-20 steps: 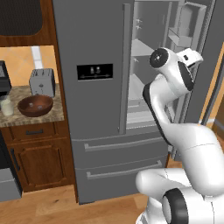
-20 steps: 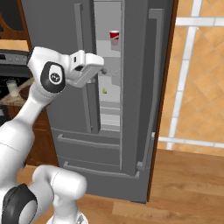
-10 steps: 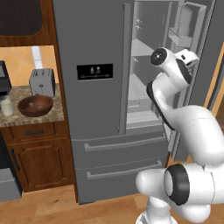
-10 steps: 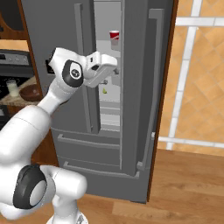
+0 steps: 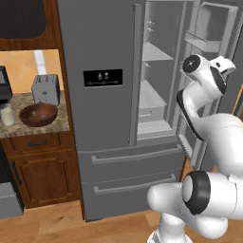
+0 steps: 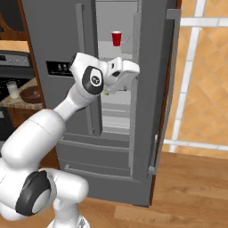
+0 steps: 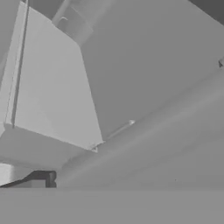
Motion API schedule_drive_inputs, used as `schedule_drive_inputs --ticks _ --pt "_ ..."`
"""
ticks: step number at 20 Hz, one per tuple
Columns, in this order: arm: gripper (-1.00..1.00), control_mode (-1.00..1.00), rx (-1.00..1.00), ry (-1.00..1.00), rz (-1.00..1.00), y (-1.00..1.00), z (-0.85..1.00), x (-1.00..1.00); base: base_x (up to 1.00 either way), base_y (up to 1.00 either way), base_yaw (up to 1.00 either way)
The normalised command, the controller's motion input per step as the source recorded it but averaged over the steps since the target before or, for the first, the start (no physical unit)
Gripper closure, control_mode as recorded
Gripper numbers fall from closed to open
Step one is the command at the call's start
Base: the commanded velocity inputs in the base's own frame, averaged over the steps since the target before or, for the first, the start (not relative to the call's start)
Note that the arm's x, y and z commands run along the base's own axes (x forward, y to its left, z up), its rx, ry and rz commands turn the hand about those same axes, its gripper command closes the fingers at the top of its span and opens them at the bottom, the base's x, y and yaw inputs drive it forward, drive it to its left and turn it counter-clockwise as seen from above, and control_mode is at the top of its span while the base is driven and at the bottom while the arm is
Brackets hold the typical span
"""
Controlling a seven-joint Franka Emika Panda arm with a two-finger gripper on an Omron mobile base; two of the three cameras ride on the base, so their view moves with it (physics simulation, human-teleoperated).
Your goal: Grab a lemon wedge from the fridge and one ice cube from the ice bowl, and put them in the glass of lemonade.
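The fridge (image 5: 102, 118) stands with its right door swung open, so the shelves show. In the right base view a tiny yellow-green speck, the lemon wedge (image 6: 107, 93), lies on a middle shelf just below my hand. My gripper (image 6: 130, 70) is raised in front of the open compartment at shelf height; its fingers are hidden behind the white hand. From the left base view the hand (image 5: 224, 65) sits by the open door's bins. On the counter to the left are the ice bowl (image 5: 39, 114) and the glass of lemonade (image 5: 6, 115). No ice cubes can be made out.
A red plastic cup (image 6: 116, 38) stands on the upper fridge shelf. A toaster (image 5: 46, 88) sits behind the bowl. The open fridge door (image 6: 162, 89) hangs at the right of the compartment, close to the arm. Grey fridge walls (image 7: 144, 65) fill the hand view at close range.
The arm has swung its hand further right and toward the open fridge compartment. The fridge door has swung wider open and the counter things have stayed put.
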Motion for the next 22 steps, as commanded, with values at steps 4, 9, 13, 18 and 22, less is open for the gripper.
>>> schedule_drive_inputs --ticks 4,9,13,18,22 --pt "-1.00 -1.00 0.00 0.00 -0.08 -0.99 -0.12 0.00 0.00 0.00 0.00" --pt "-1.00 -1.00 0.00 0.00 -0.06 -0.95 -0.03 -0.07 0.00 0.00 0.00" --pt "-1.00 -1.00 0.01 -0.01 0.00 -0.25 0.00 -0.59 0.00 0.00 0.00" --pt "-1.00 -1.00 0.00 -0.07 0.07 0.02 0.19 -0.74 0.00 0.00 0.00" --pt "-1.00 -1.00 0.02 -0.12 0.10 0.29 0.47 -0.77 0.00 0.00 0.00"
